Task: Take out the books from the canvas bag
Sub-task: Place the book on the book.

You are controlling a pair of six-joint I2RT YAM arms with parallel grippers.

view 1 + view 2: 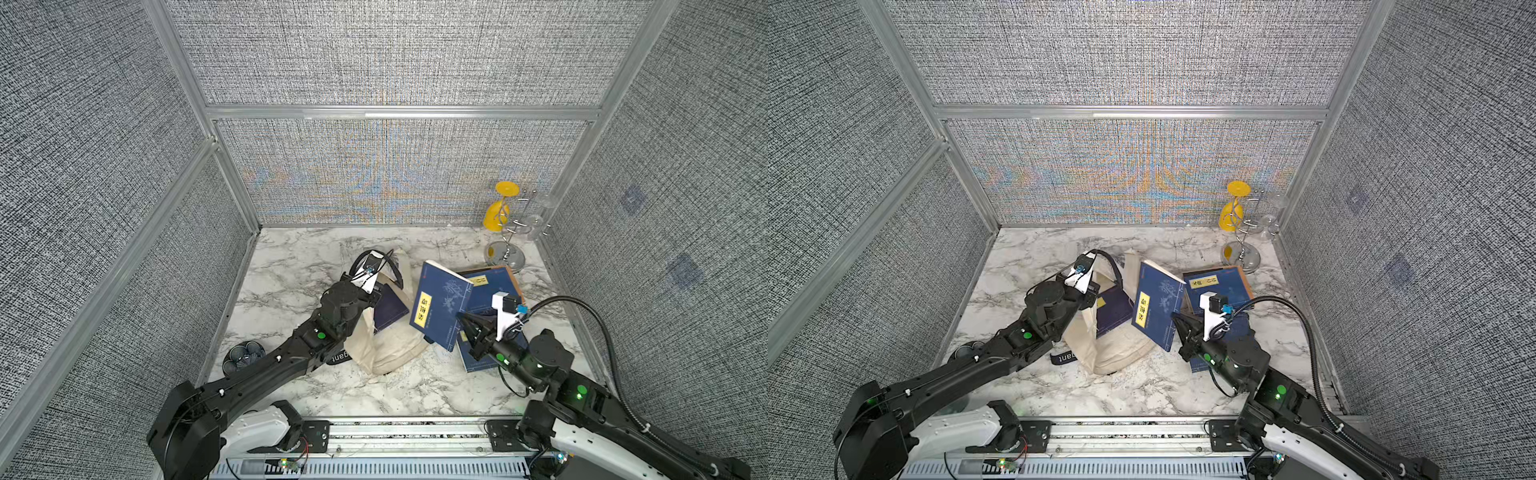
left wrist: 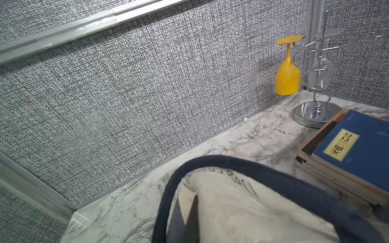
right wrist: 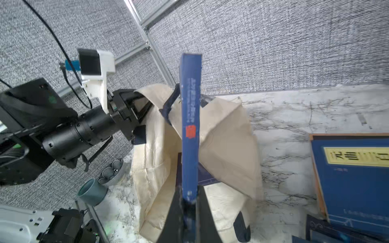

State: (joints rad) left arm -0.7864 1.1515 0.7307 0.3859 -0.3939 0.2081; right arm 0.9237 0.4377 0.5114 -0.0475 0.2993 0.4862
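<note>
The canvas bag lies slumped near the middle of the marble surface, its mouth towards the back wall.

At the far left, a dark ribbed bowl sits close to the side wall. In the right wrist view a grey cup stands just beside it.

The left claw is closed tight on the bag's cream rim, pinching the cloth and holding that side raised. A navy handle loops just past it. The bag's navy strap trails on the surface beneath the left arm.

One book inside the bag shows dark navy within the opening.

Right of it, the held book is tilted up above the bag's right side, yellow label uppermost. The right claw is clamped on the book's right edge, the spine rising straight between the jaws.

Further right, a stack of books lies flat on the surface, tan-orange edges showing, and another book lies flat under the right wrist.

In the back right corner stands a chrome rack, touching or nearly touching the stack, with a yellow goblet hung upside down.
</note>
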